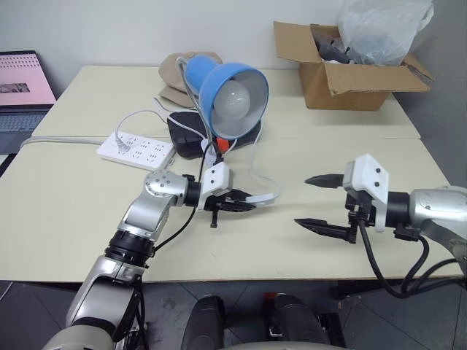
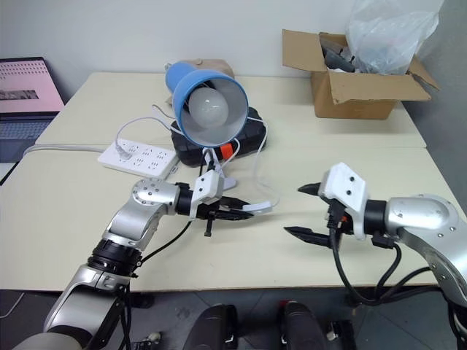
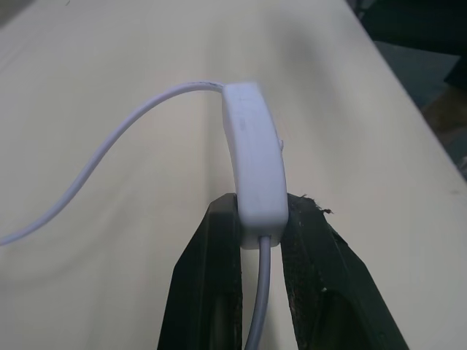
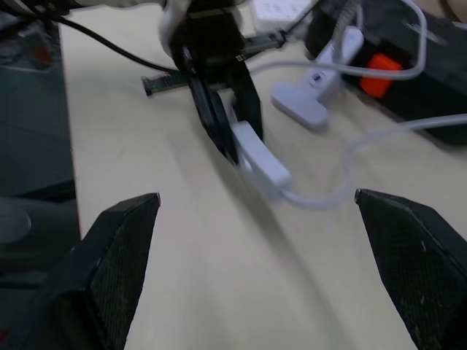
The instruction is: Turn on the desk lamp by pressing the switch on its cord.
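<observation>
The desk lamp [image 1: 219, 84] stands at mid-table, its blue shade and white bulb [image 1: 236, 103] facing me. Its white clip foot [image 4: 312, 92] rests beside a black case. The thin white cord [image 1: 260, 177] loops down to the switch [image 3: 252, 157], a small white oblong box. My left gripper [image 1: 244, 205] is shut on the switch's near end and holds it slightly above the tabletop, both black fingers [image 3: 208, 284] pressed against its sides. My right gripper [image 1: 302, 200] hovers open to the right of the switch, facing it with nothing between its fingers.
A white power strip [image 1: 137, 148] lies left of the lamp, and the black case [image 1: 187, 133] sits under the shade. A cardboard box [image 1: 350, 76] with a plastic bag stands at the back right. A laptop [image 1: 22, 95] sits at the far left.
</observation>
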You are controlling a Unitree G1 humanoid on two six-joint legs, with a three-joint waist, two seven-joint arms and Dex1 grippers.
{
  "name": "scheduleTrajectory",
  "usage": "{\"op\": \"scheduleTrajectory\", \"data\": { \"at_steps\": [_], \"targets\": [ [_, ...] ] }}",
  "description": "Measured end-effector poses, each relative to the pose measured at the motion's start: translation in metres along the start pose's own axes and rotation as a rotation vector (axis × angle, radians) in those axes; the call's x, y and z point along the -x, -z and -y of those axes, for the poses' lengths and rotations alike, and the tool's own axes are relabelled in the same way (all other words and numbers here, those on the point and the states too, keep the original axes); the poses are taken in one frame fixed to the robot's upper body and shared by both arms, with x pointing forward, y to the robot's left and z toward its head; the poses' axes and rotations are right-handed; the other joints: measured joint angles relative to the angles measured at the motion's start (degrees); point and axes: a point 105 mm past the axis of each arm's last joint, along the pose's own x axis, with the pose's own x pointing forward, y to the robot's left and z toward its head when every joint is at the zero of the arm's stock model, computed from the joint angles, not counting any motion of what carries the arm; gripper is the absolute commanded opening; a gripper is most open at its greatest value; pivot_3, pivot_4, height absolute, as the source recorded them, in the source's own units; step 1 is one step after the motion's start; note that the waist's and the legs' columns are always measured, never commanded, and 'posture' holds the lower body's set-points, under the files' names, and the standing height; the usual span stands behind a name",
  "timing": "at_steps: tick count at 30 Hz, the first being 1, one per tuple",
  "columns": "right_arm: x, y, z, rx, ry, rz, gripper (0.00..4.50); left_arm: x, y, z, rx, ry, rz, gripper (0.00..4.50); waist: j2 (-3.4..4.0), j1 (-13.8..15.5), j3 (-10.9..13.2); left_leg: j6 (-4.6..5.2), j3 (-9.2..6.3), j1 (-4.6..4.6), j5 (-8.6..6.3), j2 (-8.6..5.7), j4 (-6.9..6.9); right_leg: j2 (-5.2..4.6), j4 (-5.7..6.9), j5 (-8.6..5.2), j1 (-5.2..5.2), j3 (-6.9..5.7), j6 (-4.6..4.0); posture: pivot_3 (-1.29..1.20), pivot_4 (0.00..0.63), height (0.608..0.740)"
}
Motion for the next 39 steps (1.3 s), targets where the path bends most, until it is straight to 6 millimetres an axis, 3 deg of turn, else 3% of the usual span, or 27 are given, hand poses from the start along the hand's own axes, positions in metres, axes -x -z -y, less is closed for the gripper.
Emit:
{"op": "scheduleTrajectory", "data": {
  "at_steps": [4, 12, 28, 32, 39],
  "targets": [
    [-0.026, 0.000, -0.001, 0.006, -0.069, -0.022, 4.50, -0.003, 0.000, 0.001, 0.005, 0.000, -0.008, 0.42, 0.00, 0.0, 0.0, 0.00, 0.01, -0.08, 0.00, 0.00, 0.00, 0.01, 0.00, 0.00, -0.06, 0.01, 0.00, 0.00, 0.150, 0.740],
    [-0.052, 0.018, 0.006, 0.033, -0.119, -0.109, 4.50, -0.002, -0.002, 0.000, -0.016, -0.019, -0.020, 0.42, 0.00, 0.2, 0.0, 0.00, 0.04, -0.13, 0.00, 0.00, 0.02, 0.00, -0.01, -0.01, -0.09, 0.00, 0.02, 0.00, 0.150, 0.740],
    [-0.057, 0.029, 0.019, 0.047, -0.104, -0.136, 4.50, 0.000, -0.001, -0.001, -0.060, -0.052, -0.051, 0.42, 0.00, 0.2, 0.0, 0.00, 0.04, -0.12, 0.00, 0.01, 0.03, 0.00, 0.02, -0.01, -0.10, 0.00, 0.02, 0.00, 0.150, 0.740],
    [-0.058, 0.032, 0.023, 0.050, -0.084, -0.152, 3.77, -0.002, -0.001, 0.000, -0.065, -0.047, -0.053, 0.42, 0.00, 0.2, 0.0, 0.00, 0.05, -0.12, 0.01, 0.01, 0.03, 0.00, 0.02, -0.01, -0.10, 0.01, 0.02, 0.00, 0.150, 0.740],
    [-0.059, 0.035, 0.026, 0.079, -0.071, -0.163, 2.10, -0.002, -0.001, 0.000, -0.068, -0.049, -0.053, 0.42, 0.00, 0.2, 0.0, 0.00, 0.05, -0.12, 0.01, 0.01, 0.04, 0.00, 0.02, -0.01, -0.10, 0.01, 0.02, 0.00, 0.150, 0.740]
  ]
}}
